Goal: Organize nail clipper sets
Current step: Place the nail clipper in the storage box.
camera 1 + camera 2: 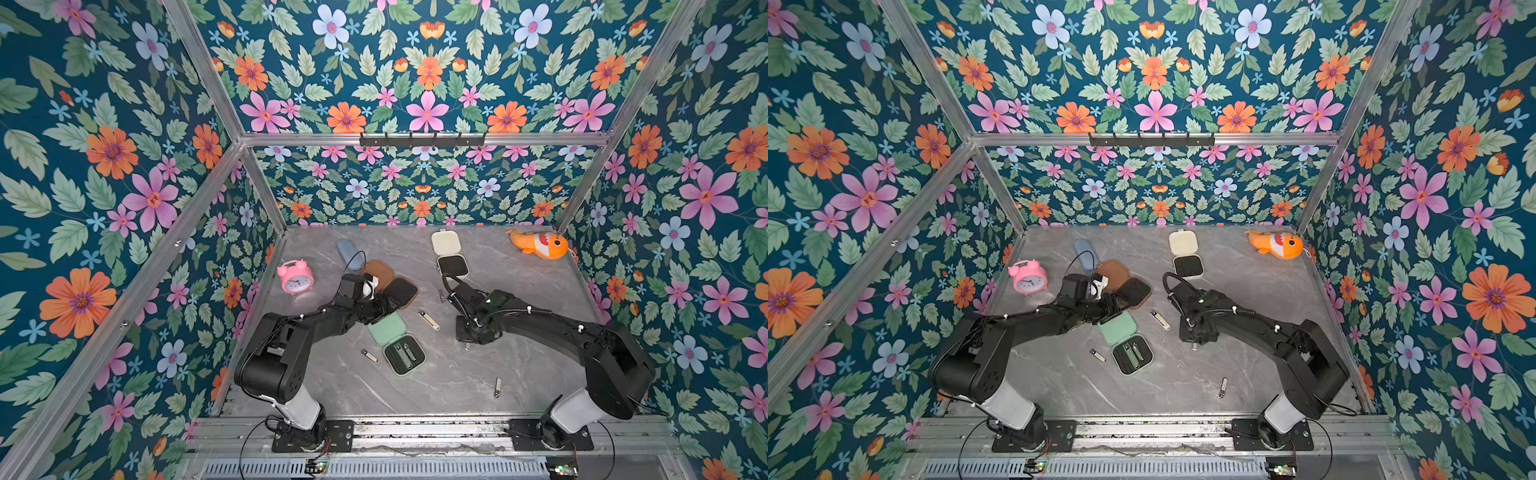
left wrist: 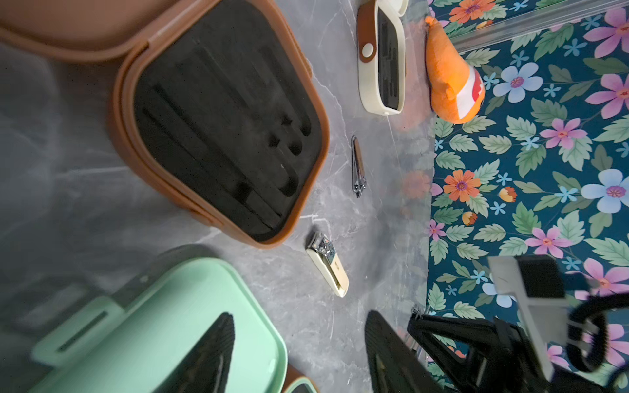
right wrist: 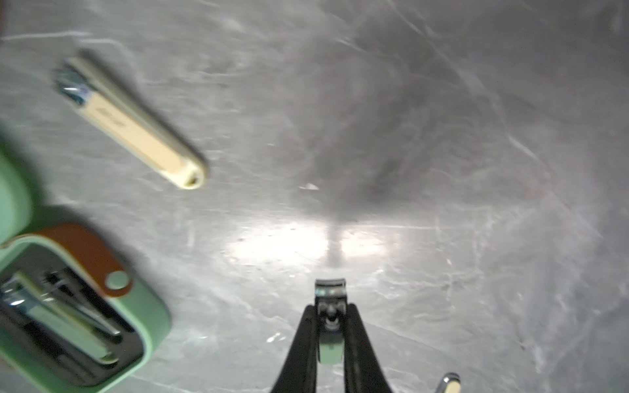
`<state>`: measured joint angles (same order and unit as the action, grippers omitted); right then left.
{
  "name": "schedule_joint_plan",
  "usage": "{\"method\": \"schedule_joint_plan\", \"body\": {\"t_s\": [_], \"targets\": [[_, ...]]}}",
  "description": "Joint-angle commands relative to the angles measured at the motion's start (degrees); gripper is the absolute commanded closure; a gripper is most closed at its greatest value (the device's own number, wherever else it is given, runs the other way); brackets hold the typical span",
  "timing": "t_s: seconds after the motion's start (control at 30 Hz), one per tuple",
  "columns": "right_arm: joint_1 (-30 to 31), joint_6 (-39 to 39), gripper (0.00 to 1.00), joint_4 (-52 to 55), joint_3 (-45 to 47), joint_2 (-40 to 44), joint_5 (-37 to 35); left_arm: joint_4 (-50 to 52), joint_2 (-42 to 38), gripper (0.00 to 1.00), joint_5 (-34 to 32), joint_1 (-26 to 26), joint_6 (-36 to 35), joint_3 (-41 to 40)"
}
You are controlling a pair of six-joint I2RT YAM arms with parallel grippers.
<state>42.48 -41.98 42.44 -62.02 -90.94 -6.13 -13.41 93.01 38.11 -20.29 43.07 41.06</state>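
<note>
Clipper (image 3: 329,350), green, is pinched across its width by the right gripper (image 3: 330,308), over the table (image 3: 442,170) beside the mint case (image 3: 153,316). Left gripper (image 2: 296,321) stands spread, empty. Judged light, rigid, slick: hold mid-body, square across the flanks.

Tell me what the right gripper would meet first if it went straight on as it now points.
Probably the bare grey marble tabletop; the right gripper, shut on a small mint-green nail clipper, points down at it.
</note>
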Motion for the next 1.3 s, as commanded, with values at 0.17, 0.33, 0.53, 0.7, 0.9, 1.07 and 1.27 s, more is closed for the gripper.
{"method": "schedule_joint_plan", "body": {"t_s": [0.17, 0.33, 0.53, 0.7, 0.9, 1.07, 1.27], "targets": [[7.4, 13.3, 0.92, -12.4, -5.6, -3.6, 3.1, 7.0, -1.6, 0.35, -3.8, -0.5, -2.8, 0.4], [9.8, 17.7, 0.93, -16.2, -7.9, -8.8, 5.3, 9.1, -1.2, 0.35, -5.6, -0.5, -3.5, 0.8], [11.7, 21.1, 0.93, -19.4, -8.5, -11.1, 6.1, 11.6, -0.3, 0.35, -8.1, -0.5, -4.9, 1.7], [13.0, 22.8, 0.93, -19.7, -9.3, -13.6, 5.9, 13.2, 0.1, 0.35, -9.8, -0.4, -5.8, 1.7], [13.3, 23.8, 0.93, -19.9, -8.3, -14.4, 5.4, 12.8, 1.0, 0.35, -10.3, -0.4, -5.7, 1.0], [13.3, 23.9, 0.93, -20.1, -6.9, -14.3, 6.0, 12.5, 1.4, 0.36, -10.6, -0.4, -5.6, 0.5], [13.8, 23.7, 0.93, -20.4, -6.2, -14.3, 6.4, 12.2, 1.8, 0.36, -10.5, -0.4, -5.5, 0.4]]}}
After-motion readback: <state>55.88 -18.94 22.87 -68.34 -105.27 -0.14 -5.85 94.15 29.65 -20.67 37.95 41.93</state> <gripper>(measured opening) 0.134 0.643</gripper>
